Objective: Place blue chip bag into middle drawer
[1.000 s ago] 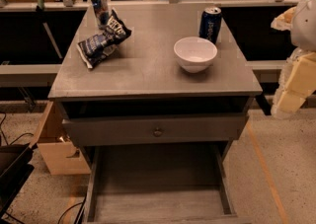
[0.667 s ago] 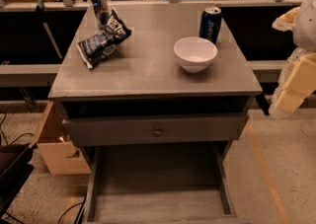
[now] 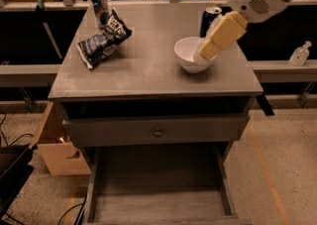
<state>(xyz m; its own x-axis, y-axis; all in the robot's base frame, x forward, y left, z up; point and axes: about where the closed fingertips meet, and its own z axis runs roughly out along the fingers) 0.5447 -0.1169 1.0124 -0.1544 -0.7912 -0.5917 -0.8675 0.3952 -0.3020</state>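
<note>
The blue chip bag (image 3: 103, 40) lies crumpled on the back left of the grey cabinet top (image 3: 148, 75), beside a soda can. The middle drawer (image 3: 158, 204) is pulled out at the bottom of the view, and its pale plank floor holds nothing. My gripper (image 3: 202, 56), cream-coloured on a white arm, reaches in from the upper right. It hangs over the right side of the white bowl (image 3: 185, 55), well to the right of the bag, and holds nothing that I can see.
One blue soda can (image 3: 100, 7) stands behind the bag and another (image 3: 210, 18) behind the bowl. A closed drawer front with a round knob (image 3: 157, 132) sits above the open drawer. A cardboard box (image 3: 54, 144) is on the floor at left, and a clear bottle (image 3: 299, 54) on the right ledge.
My arm has swung in from the right edge of the view to above the bowl. The chip bag, cans and bowl have not moved.
</note>
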